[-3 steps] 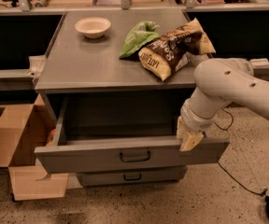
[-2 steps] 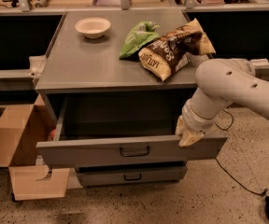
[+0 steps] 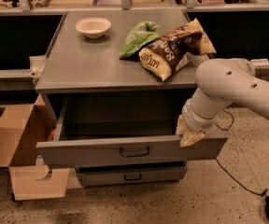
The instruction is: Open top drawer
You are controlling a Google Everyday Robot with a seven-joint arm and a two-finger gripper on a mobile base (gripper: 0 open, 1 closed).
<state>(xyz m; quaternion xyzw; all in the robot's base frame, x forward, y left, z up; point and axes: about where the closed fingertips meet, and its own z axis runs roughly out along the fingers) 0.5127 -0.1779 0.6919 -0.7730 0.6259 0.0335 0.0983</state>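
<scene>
The top drawer is a wide grey metal drawer with a small black loop handle. It stands pulled far out from the grey cabinet, and its deep tray shows dark inside. My white arm reaches in from the right. My gripper sits at the upper right edge of the drawer's face panel, its cream fingers pointing down onto the rim.
Below is a narrower grey drawer, shut. On the cabinet top lie a white bowl, a green bag and a brown chip bag. An open cardboard box stands on the floor at the left. A black cable runs on the floor right.
The top drawer has shifted slightly with my gripper at its right edge; the arm has moved little.
</scene>
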